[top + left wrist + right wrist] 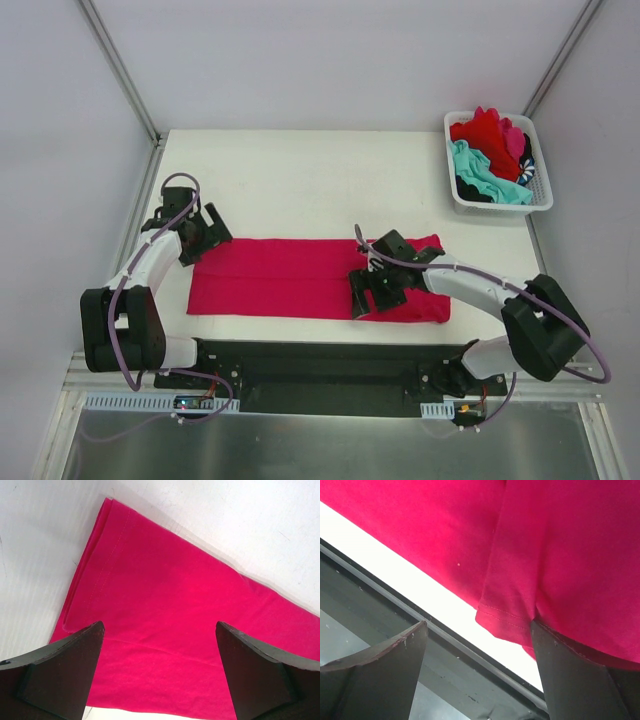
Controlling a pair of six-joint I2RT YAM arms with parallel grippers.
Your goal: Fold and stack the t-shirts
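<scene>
magenta t-shirt: [300, 278] lies flat on the desk [300, 180] near its near edge, between the two arms, folded lengthwise into a long left-right strip.
done: sides look turned in, so the lengthwise fold reads as made.
left to do: cross folds on this shirt, I judge. No stack is started anywhere.
white basket: [497, 207] sits at the far right corner and holds the red t-shirt [487, 132], the teal t-shirt [478, 172] and a dark striped one [527, 172], all bunched up and unfolded.
progress: early, first shirt roughly half folded.
left jaws: apart, over the strip's far left corner, nothing between them.
right jaws: apart, over the strip's right part by the near edge. The right finger [580, 680] touches the cloth, but no grip is made.
top view only: whole strip, the basket, both arms' placing.
left wrist only: doubled layers and stitched hem [102, 565] at the left end.
right wrist only: sleeve hem [502, 617] lying over the body cloth close to the desk's near edge, with the dark rail [380, 600] beyond it.
</scene>
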